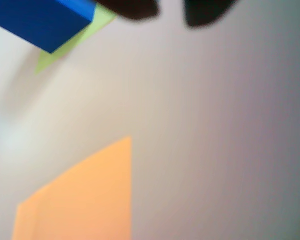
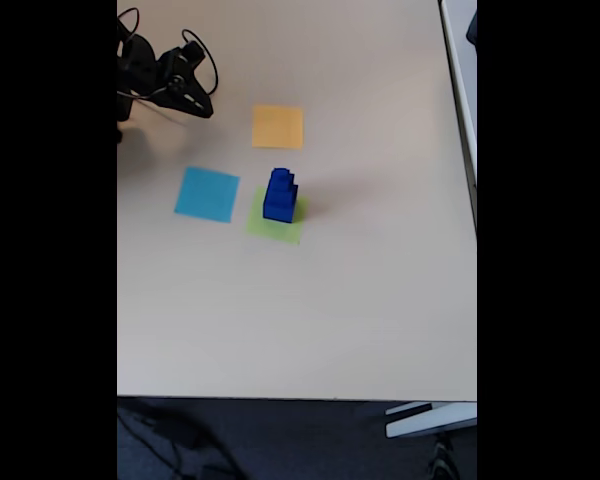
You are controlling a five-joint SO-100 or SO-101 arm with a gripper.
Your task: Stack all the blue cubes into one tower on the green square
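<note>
Pincer (image 2: 202, 108): I see it up at the far left of the table in the fixed view, holding nothing; in the wrist view its two dark tips sit apart at the top edge, so I read it as spread, though that view is blurred.
Blue cubes (image 2: 280, 195): stacked as one stepped tower, well apart from the pincer.
Green square (image 2: 276, 225): flat under the tower.
Orange square (image 2: 278, 126): between pincer and tower, nearer the pincer's level.
Light-blue square (image 2: 207, 194): just beside the green square, below the pincer.
Table (image 2: 300, 320): pale, bare surface.
</note>
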